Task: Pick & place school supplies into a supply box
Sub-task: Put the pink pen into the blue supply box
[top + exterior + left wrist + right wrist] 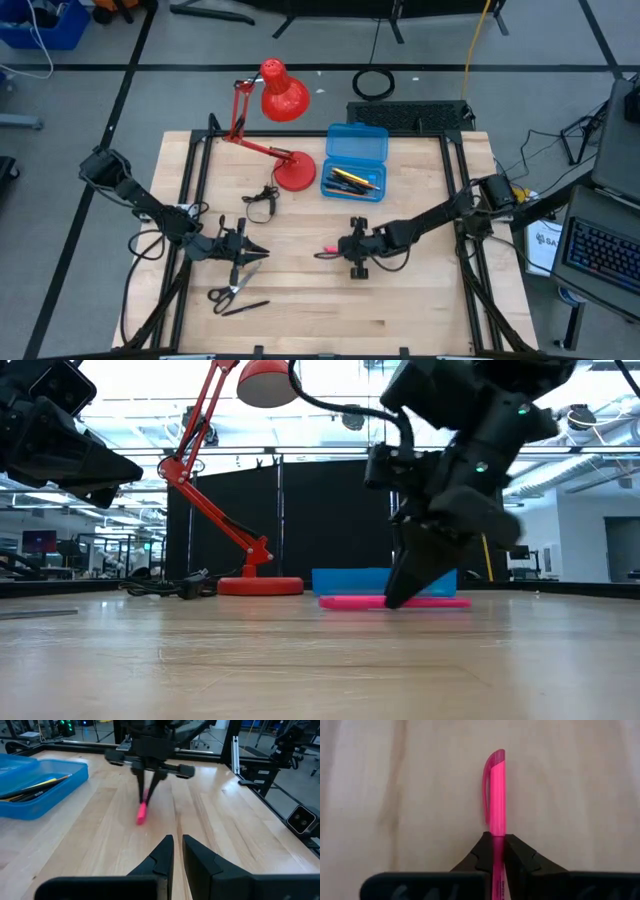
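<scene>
The pink pen [495, 795] lies on the wood near the table's middle, also visible in the low view [440, 601] and the high view [327, 250]. My right gripper [347, 248] is shut on it. The open blue supply box [355, 160] sits toward the far edge with an orange pencil and black pens inside [352, 181]. Black-handled scissors [232, 290] and a black pen [245, 307] lie near the front left. My left gripper [177, 851] is slightly open with nothing in it and hovers above the table [252, 248], left of the pink pen. My right gripper pinches the pink pen's barrel [496, 839] between its two fingertips [400, 592], about midway along its length. The fingers come from above, slanting down, one on each long side. The pen lies level on the table, its capped end [496, 760] sticking out beyond the fingers.
A red desk lamp [283, 100] stands on its round base [296, 172] left of the box. A small black wire loop [262, 197] lies near that base. Bare wood stretches along the near edge and right of the box. Black frame rails [190, 180] border both sides.
</scene>
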Motion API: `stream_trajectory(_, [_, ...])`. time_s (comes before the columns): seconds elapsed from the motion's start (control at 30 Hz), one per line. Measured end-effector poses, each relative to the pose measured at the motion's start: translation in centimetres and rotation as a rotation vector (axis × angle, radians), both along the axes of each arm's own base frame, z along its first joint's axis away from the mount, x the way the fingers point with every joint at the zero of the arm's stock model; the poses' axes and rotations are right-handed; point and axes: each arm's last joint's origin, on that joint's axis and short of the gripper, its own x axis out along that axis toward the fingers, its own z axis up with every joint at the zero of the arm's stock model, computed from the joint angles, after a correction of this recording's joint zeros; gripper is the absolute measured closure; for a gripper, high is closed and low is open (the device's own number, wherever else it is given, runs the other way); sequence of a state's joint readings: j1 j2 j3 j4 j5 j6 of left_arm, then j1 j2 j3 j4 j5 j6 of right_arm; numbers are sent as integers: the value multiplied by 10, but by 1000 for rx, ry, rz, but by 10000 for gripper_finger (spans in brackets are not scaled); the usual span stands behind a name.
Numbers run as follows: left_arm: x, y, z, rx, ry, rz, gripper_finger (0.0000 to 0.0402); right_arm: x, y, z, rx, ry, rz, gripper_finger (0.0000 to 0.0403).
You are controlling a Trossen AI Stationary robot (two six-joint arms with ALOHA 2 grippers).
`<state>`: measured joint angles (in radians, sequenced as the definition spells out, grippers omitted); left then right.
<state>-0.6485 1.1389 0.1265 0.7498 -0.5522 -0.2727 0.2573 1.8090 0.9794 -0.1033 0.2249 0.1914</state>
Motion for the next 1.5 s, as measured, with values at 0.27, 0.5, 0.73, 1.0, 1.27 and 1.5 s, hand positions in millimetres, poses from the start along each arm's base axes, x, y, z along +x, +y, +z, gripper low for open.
stream_trajectory(0.27, [0,0,-1,5,11,1,360,3,-24,10,-60,-16,-10,392])
stream_trajectory(0.5, [0,1,-2,4,18,9,360,6,-44,12,-135,-19,-40,393])
stream_trajectory(0.73, [0,1,-2,6,20,9,360,8,-61,14,-187,-22,-53,400])
stream_trajectory(1.0, [-1,1,-3,8,23,10,360,7,-65,25,-57,-90,-225,401])
stream_trajectory(1.27, [-1,1,-4,19,35,29,360,10,-66,47,12,-223,-260,402])
stream_trajectory(1.5, [-1,2,-5,18,44,37,360,2,-66,42,116,-87,-98,402])
